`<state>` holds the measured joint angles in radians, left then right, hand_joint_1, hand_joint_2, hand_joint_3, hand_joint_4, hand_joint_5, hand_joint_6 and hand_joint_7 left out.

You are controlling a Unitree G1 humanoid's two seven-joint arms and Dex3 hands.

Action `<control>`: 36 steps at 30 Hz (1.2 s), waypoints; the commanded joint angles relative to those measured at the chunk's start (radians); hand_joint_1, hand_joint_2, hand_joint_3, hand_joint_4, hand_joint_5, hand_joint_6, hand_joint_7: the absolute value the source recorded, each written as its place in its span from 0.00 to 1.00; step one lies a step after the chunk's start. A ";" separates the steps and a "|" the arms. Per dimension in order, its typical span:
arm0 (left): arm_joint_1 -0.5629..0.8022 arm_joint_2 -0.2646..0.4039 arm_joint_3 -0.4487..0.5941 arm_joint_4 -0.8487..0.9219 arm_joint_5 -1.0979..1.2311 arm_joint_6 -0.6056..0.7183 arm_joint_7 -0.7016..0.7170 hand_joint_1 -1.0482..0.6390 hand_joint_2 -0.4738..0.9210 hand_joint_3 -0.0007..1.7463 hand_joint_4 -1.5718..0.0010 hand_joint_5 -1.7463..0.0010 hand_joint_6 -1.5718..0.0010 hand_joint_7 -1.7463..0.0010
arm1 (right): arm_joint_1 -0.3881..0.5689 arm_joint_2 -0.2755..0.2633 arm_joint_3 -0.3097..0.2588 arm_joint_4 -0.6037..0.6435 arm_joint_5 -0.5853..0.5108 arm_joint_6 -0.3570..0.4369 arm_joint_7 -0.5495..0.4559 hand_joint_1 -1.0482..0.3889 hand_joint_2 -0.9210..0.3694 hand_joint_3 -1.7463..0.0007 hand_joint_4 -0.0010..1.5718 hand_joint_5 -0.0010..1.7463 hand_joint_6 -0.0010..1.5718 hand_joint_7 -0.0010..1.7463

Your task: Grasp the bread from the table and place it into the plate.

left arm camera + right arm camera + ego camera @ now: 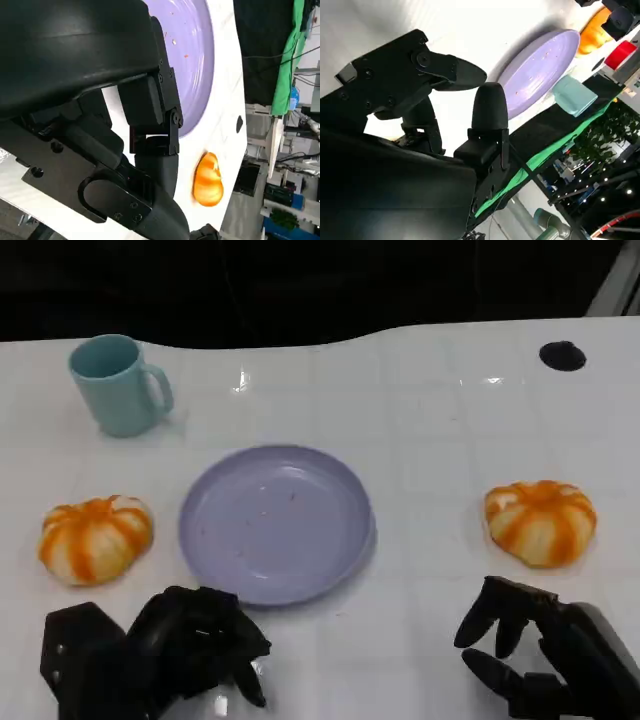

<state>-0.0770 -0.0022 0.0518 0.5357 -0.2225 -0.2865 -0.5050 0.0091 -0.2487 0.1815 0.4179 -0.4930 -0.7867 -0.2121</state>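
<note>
White table (pixel 420 390); two breads (pixel 95 538) (pixel 540 521); one plate (pixel 275 522)

Left hand (pixel 150 135) large in foreground, black shell and fingers (pixel 152 100) reaching out, nothing held between them. Purple plate (pixel 197 55) just beside hand, crumbs on its surface. Orange-and-white bread (pixel 207 180) on white table (pixel 225 115) past hand, beside plate, well apart from fingers. Small black spot (pixel 239 124) on table farther out. Green cloth (pixel 287 55) beyond table edge.
</note>
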 commanded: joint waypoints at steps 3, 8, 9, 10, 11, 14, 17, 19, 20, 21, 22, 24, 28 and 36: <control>0.001 0.016 0.007 -0.008 -0.004 -0.003 -0.001 0.00 0.91 0.00 0.01 0.51 0.00 0.70 | -0.002 -0.010 -0.002 0.005 0.006 -0.010 -0.008 0.46 0.23 0.54 0.37 1.00 0.33 0.83; 0.004 0.015 0.006 -0.013 0.000 -0.002 0.006 0.00 0.91 0.00 0.01 0.51 0.00 0.70 | 0.003 -0.011 -0.013 -0.009 0.009 0.002 -0.011 0.47 0.22 0.55 0.36 1.00 0.37 0.75; 0.004 0.014 0.006 -0.013 0.000 -0.001 0.006 0.00 0.91 0.00 0.01 0.51 0.00 0.69 | 0.003 -0.012 -0.015 -0.010 0.010 0.002 -0.011 0.48 0.22 0.55 0.36 0.97 0.39 0.70; 0.004 0.015 0.006 -0.014 0.000 -0.001 0.006 0.00 0.91 0.00 0.01 0.51 0.00 0.69 | 0.001 -0.013 -0.017 -0.010 0.012 0.001 -0.011 0.48 0.22 0.55 0.36 0.96 0.40 0.68; 0.005 0.015 0.007 -0.015 0.000 0.000 0.006 0.00 0.91 0.00 0.01 0.51 0.00 0.69 | -0.003 -0.015 -0.022 -0.007 0.009 -0.005 -0.020 0.48 0.22 0.55 0.36 0.94 0.41 0.65; 0.004 0.015 0.008 -0.014 -0.001 0.001 0.008 0.00 0.92 0.00 0.01 0.51 0.00 0.69 | -0.016 -0.019 -0.033 0.003 0.003 -0.023 -0.044 0.49 0.22 0.55 0.37 0.90 0.43 0.58; 0.004 0.015 0.009 -0.012 -0.002 -0.002 0.007 0.00 0.91 0.00 0.01 0.51 0.00 0.69 | -0.024 -0.030 -0.043 -0.009 -0.019 -0.019 -0.069 0.49 0.22 0.57 0.38 0.79 0.45 0.51; 0.002 0.015 0.011 -0.005 -0.007 -0.005 -0.001 0.00 0.91 0.00 0.01 0.51 0.00 0.69 | -0.027 -0.039 -0.050 -0.024 -0.032 -0.013 -0.079 0.48 0.13 0.67 0.38 0.72 0.47 0.44; 0.001 0.016 0.012 -0.002 -0.007 -0.007 -0.003 0.00 0.91 0.00 0.01 0.51 0.00 0.69 | -0.028 -0.046 -0.057 -0.039 -0.043 -0.005 -0.084 0.48 0.10 0.72 0.39 0.68 0.47 0.41; 0.001 0.016 0.012 -0.002 -0.007 -0.008 -0.003 0.00 0.91 0.00 0.01 0.51 0.00 0.70 | -0.029 -0.052 -0.063 -0.054 -0.056 0.006 -0.089 0.47 0.05 0.79 0.39 0.62 0.48 0.34; 0.001 0.016 0.011 -0.002 -0.006 -0.009 -0.003 0.00 0.91 0.00 0.01 0.51 0.00 0.70 | -0.029 -0.056 -0.067 -0.064 -0.066 0.014 -0.093 0.47 0.03 0.82 0.39 0.59 0.49 0.30; 0.004 0.016 0.008 -0.012 0.001 -0.005 0.006 0.00 0.91 0.00 0.01 0.50 0.00 0.70 | -0.028 -0.073 -0.079 -0.102 -0.100 0.055 -0.097 0.46 0.01 0.86 0.35 0.53 0.47 0.24; 0.010 0.014 0.008 -0.017 0.000 -0.005 0.007 0.00 0.91 0.00 0.01 0.50 0.00 0.69 | -0.030 -0.104 -0.096 -0.152 -0.166 0.109 -0.129 0.46 0.00 0.88 0.33 0.39 0.45 0.12; 0.007 0.016 0.010 -0.009 0.000 -0.007 0.007 0.00 0.91 0.00 0.01 0.50 0.00 0.70 | -0.033 -0.175 -0.092 -0.269 -0.297 0.283 -0.099 0.41 0.00 0.89 0.22 0.25 0.34 0.02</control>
<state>-0.0757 -0.0015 0.0556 0.5322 -0.2219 -0.2888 -0.5033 -0.0261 -0.3866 0.0950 0.1911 -0.7617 -0.5576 -0.3304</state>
